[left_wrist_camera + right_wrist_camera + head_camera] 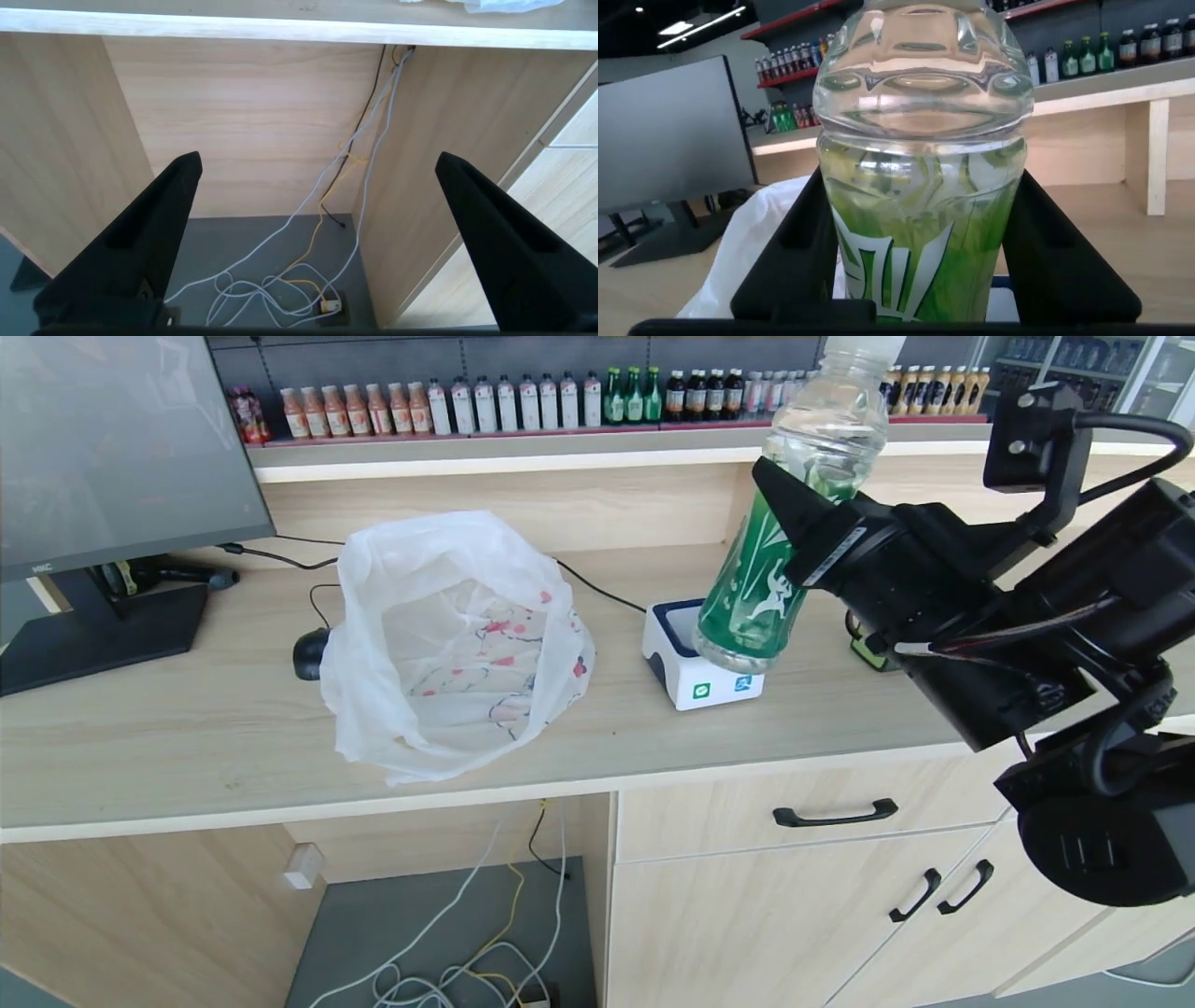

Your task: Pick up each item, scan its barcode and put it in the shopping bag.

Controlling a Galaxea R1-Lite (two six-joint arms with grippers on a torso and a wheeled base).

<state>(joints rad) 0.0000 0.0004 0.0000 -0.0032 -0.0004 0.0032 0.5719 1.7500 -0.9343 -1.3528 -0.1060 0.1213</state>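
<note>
Currently the right pincer (805, 509) is pinching the tilted bottle (761, 588) at mid-body, with its base hovering just below, over the scanner (695, 686). Slick plastic could be slipping through the grip, or clipping the scanner, en route to the shopping bag (448, 635) well off to the pincer's left. The left pincer (318, 163) is hanging spread.

The right arm (1027, 607) stretched forward, and the right gripper (789, 509) was clamped around the middle of a tilted bottle (756, 588). The left gripper (318, 247) hung low, its fingers (140, 252) spread wide apart.

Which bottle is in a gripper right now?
The clear green-labelled bottle, clamped by the right gripper above the white scanner; the other bottles stand on the back shelf.
</note>
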